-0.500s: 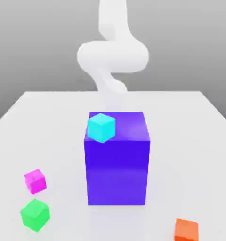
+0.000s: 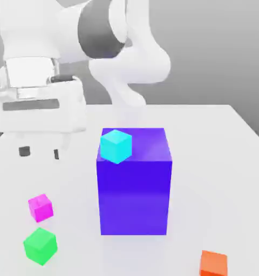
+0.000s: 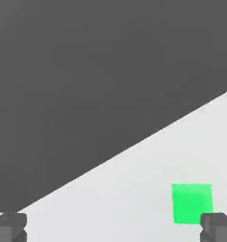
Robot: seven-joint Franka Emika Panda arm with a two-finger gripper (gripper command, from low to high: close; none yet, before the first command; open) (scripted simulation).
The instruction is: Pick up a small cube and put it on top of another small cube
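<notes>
The gripper [image 2: 40,152] hangs above the table [image 2: 218,161] on the exterior view's left, pointing down; its two dark fingertips [image 2: 25,151] stand wide apart with nothing between them; in the hand view the same tips [image 3: 9,228] sit at opposite sides of the frame, which confirms the spread.

The pink cube [image 2: 40,207], the item to lift, rests on the table below and nearer the camera than the gripper, well apart from it; the green cube [image 2: 40,246] lies just beside the pink one, nearer the camera still; the hand view shows the green cube [image 3: 192,203] close to one fingertip.

Judged step: approach, before any descent; no cube is held.

Procedure for a clean pick: centre the gripper over the pink cube, not the green one, since the hand camera presently looks at the green cube; align the fingers square to two opposite faces; descend straight; keep the jaws spread until the faces lie between the pads; close only then.

Risk: the green cube sits close, so a finger that comes down on that side may nudge it; choose the grasp axis that leaves both fingers free of it.

The blue block [image 2: 134,180] with the cyan cube [image 2: 116,145] on top stands to the exterior view's right; the orange cube [image 2: 213,263] lies near the front corner; keep the lift path off the block.
</notes>
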